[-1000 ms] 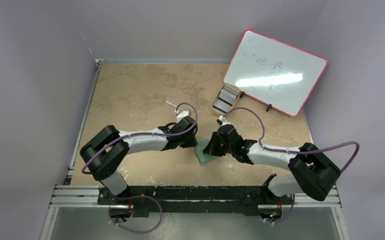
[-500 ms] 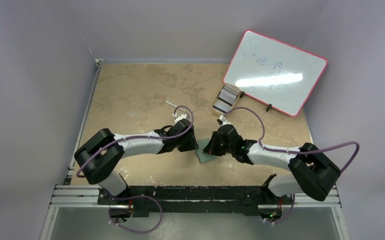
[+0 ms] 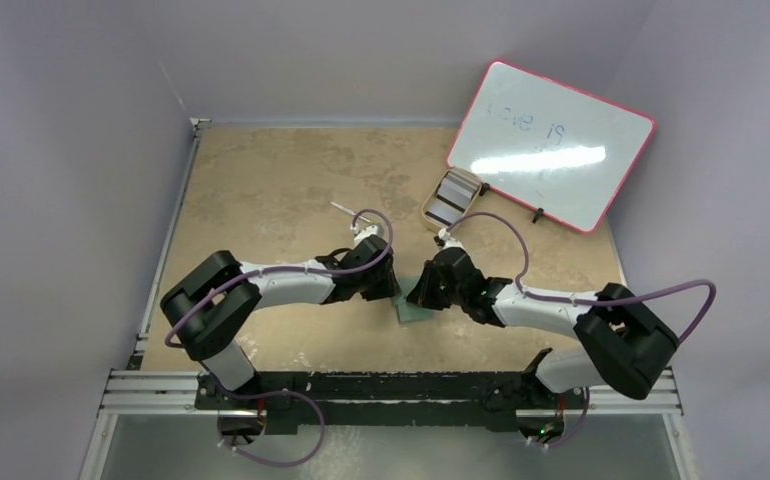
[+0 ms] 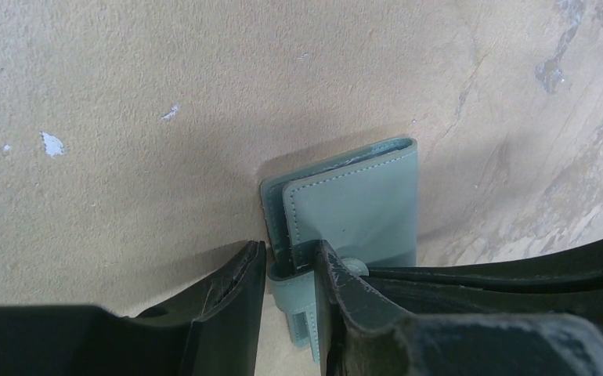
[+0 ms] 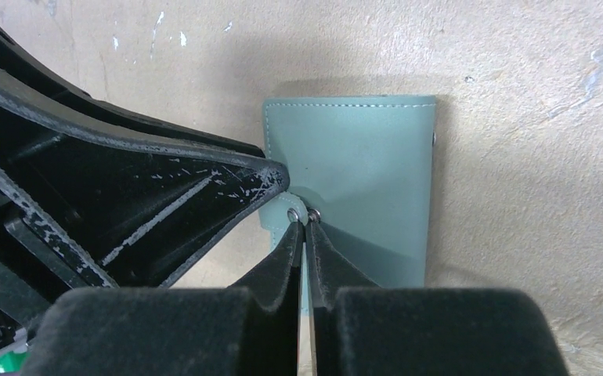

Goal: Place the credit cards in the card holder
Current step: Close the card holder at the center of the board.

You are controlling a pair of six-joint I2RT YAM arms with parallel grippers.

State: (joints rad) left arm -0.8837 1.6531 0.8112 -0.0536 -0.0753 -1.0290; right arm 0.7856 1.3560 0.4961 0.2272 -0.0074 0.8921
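Note:
The card holder (image 3: 413,312), a grey-green folded wallet, lies flat on the table between my two grippers. In the left wrist view its snap strap (image 4: 302,301) pokes out between the jaws of my left gripper (image 4: 289,249), which stand partly apart around it, so it is open. My right gripper (image 5: 302,215) is shut, its tips pressed down on the card holder (image 5: 361,157) next to the left finger (image 5: 204,188). The credit cards (image 3: 453,197) sit as a stack in a beige tray, far from both grippers.
The beige oval tray (image 3: 429,216) stands at the back right, against the pink-edged whiteboard (image 3: 551,145) that leans there. A thin pale stick (image 3: 343,209) lies just behind the left arm. The table's left edge has a metal rail (image 3: 166,260).
The left arm's elbow swung out to the left and came back. Its jaws stand a little wider than a second ago. The right arm and the card holder have not moved.

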